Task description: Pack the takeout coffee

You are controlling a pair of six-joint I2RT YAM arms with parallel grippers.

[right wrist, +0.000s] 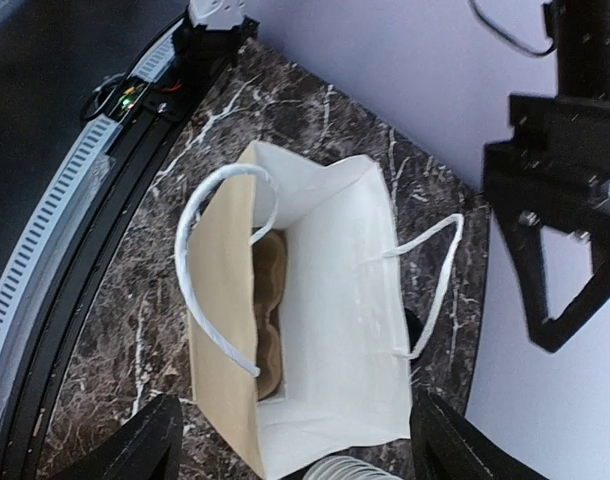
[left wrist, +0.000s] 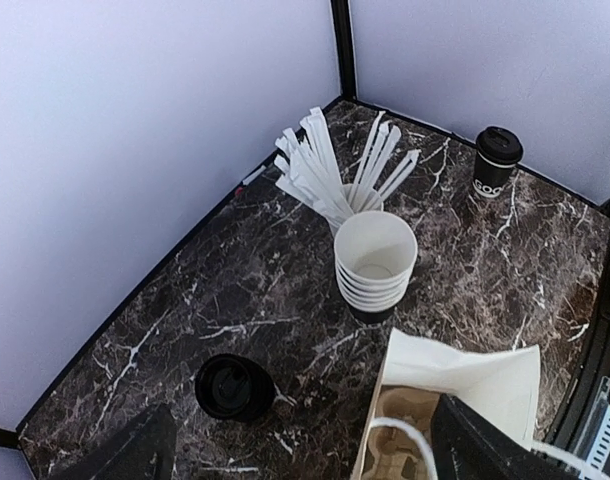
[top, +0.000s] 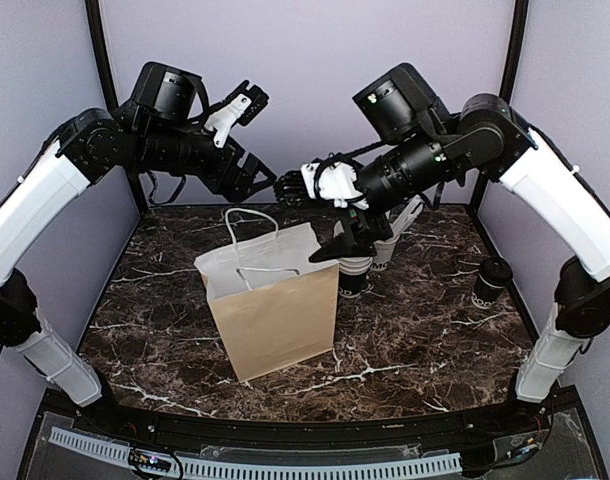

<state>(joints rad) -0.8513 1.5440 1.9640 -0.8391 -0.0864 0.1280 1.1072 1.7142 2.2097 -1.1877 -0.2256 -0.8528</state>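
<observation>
Paper bag (top: 275, 310) stands open, left tool (left wrist: 305, 450) and right tool (right wrist: 295, 450) above it, both spread wide and empty; the takeout coffee (top: 490, 282) sits well off to the bag's right. Likely trouble: a tool snagging a handle (right wrist: 181, 255) and toppling the bag.

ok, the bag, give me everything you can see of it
The bag is brown kraft paper outside and white inside, with two white cord handles. It stands upright with its mouth open, mid-table, near the cup stack. A brown moulded tray, likely a cup carrier, sits in the bottom along one wall. Nothing else shows inside. It rests on the table, and nothing grips it.
</observation>
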